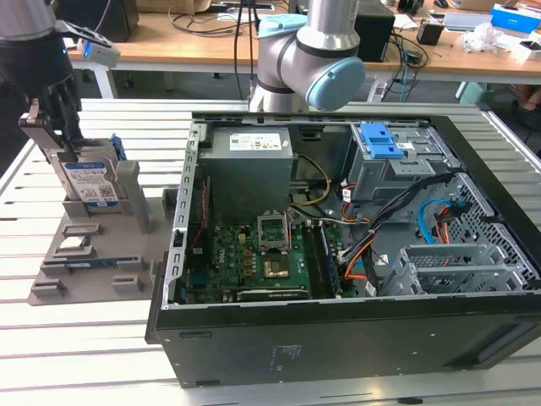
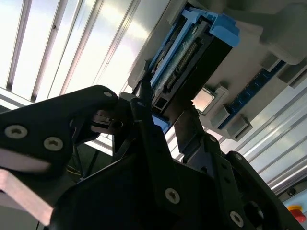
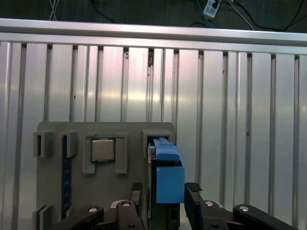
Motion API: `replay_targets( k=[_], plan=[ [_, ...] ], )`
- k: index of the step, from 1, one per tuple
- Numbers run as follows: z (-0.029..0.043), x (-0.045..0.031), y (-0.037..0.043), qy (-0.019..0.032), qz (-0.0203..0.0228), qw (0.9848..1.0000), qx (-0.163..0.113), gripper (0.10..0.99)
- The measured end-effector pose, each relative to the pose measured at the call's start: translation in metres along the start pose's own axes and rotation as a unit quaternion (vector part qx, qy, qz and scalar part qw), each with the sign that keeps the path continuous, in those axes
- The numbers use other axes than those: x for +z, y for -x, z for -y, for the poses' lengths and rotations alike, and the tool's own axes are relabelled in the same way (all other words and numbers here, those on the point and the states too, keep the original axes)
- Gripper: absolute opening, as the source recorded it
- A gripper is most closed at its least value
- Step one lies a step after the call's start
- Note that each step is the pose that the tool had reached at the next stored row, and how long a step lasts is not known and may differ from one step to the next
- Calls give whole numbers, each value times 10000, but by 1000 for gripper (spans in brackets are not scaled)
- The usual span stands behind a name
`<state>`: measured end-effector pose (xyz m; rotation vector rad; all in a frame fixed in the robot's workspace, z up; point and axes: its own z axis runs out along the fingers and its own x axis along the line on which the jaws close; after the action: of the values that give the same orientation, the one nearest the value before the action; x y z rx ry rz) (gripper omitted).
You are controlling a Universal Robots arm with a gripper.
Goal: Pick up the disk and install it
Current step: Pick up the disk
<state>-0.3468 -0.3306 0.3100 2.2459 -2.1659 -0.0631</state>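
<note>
The disk stands on edge in a slot of the grey parts holder at the exterior view's left, its white-and-blue label showing. My gripper hangs right over its top edge. In the first wrist view the disk's blue frame lies between the two black fingertips of my gripper, which stands open with a narrow gap showing on one side. The second wrist view has the disk's connector edge running between the fingers. The disk still sits in its slot.
The open computer case lies to the exterior view's right of the holder, with a blue latch on its drive cage. The arm's base stands behind the case. The holder also carries a square chip and a memory stick.
</note>
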Motion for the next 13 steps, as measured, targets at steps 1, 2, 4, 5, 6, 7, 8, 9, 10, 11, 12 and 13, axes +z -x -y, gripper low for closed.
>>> replay_targets(
  k=[1, 2, 4, 5, 6, 7, 8, 9, 10, 11, 12, 13],
  plan=[
    [3, 24, 0, 0, 0, 10000, 0, 478],
    [4, 41, -1, 0, 0, 10000, 0, 478],
    [7, 82, -1, 0, 0, 10000, 0, 478],
    [10, 106, -2, 0, 0, 10000, 0, 478],
    [13, 117, -2, 1, 0, 10000, -1, 478],
    [23, 140, -3, 1, 0, 10000, -1, 478],
    [30, 156, -3, 0, 0, 10000, -1, 478],
    [31, 167, -3, 0, 0, 10000, 0, 478],
    [32, 184, -3, 0, 0, 10000, 0, 478],
    [33, 199, -4, 0, 0, 10000, 0, 478],
    [34, 211, -4, 0, 0, 10000, 0, 478],
    [35, 221, -4, 0, 0, 10000, -1, 478]
  ],
)
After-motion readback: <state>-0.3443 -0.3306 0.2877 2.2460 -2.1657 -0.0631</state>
